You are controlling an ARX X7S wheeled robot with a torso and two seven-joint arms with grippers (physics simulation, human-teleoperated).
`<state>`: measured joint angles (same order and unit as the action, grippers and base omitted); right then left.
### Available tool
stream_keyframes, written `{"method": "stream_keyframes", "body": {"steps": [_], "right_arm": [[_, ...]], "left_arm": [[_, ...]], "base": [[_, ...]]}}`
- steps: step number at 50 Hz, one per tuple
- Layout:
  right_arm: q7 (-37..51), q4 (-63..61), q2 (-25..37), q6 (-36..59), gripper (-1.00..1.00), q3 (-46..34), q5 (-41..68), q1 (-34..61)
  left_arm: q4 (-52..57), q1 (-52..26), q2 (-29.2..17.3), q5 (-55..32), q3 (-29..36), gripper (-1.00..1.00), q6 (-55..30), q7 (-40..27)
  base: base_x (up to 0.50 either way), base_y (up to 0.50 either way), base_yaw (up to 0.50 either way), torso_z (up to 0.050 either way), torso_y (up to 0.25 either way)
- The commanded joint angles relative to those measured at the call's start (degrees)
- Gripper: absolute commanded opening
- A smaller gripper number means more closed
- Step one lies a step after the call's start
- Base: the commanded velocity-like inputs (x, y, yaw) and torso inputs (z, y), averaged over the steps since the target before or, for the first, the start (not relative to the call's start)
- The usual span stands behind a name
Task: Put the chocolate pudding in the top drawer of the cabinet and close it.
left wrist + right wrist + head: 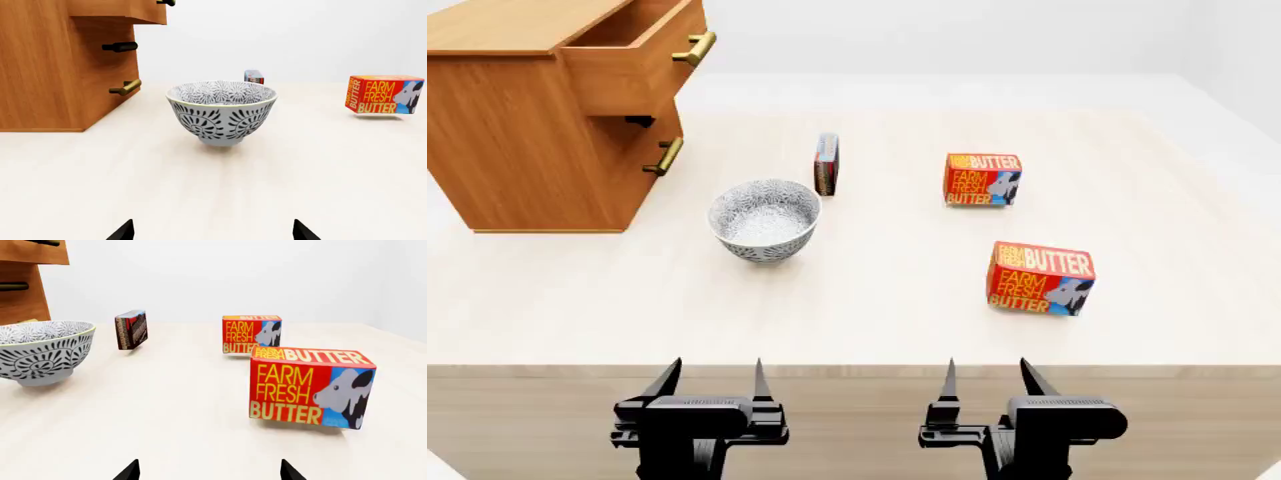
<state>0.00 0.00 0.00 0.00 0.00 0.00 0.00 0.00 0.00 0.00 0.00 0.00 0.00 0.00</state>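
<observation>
The chocolate pudding (826, 164) stands on its narrow edge on the surface (881, 300), well apart from both sets of fingers, just beyond the patterned bowl (765, 220) and between the cabinet (534, 130) and the farther butter box (982, 179). The left gripper (711, 378) and right gripper (985, 375) hover side by side at the near edge of the surface, level and pointing forward; each has its fingers spread wide and holds nothing. In the left wrist view only the pudding's top corner (254, 76) shows behind the bowl (221, 112); in the right wrist view the pudding (131, 329) stands beside the bowl (41, 351). The top drawer (641, 55) is pulled out, its brass handle (695, 48) facing the surface; what can be seen of its interior appears bare. The bowl appears to hold nothing. The nearer butter box (1041, 277) lies ahead of the right gripper.
</observation>
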Motion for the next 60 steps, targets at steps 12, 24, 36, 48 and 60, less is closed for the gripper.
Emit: {"method": "stream_keyframes", "body": {"steps": [12,24,36,48,60], "right_arm": [[3.5,-0.8,2.8,-0.8,1.00,-3.3,2.0,-0.8],[6.5,-6.1,3.7,4.8,1.00,-2.6,4.4,-0.6],[9.2,-29.0,7.5,24.9,1.00,-1.1,6.6,1.2],[10.9,-42.4,9.2,45.9,1.00,-1.6,9.5,17.1],[9.4,-42.1,10.3,54.0,1.00,1.0,13.3,29.1]], "left_arm": [[0.2,-0.5,-2.8,-2.7,3.0,1.00,-0.3,-3.0],[6.4,-0.8,-4.1,-5.8,3.6,1.00,-6.9,-3.9],[29.8,-0.2,-6.0,-11.6,2.3,1.00,-24.2,-6.9],[47.1,-11.0,-9.8,-19.6,-1.4,1.00,-46.1,-10.0],[46.4,-26.4,-12.4,-26.3,-3.8,1.00,-61.2,-10.1]], "base": [[0.00,0.00,0.00,0.000,0.000],[0.00,0.00,0.00,0.000,0.000],[0.00,0.00,0.00,0.000,0.000],[0.00,0.00,0.00,0.000,0.000],[0.00,0.11,0.00,0.000,0.000]]}}
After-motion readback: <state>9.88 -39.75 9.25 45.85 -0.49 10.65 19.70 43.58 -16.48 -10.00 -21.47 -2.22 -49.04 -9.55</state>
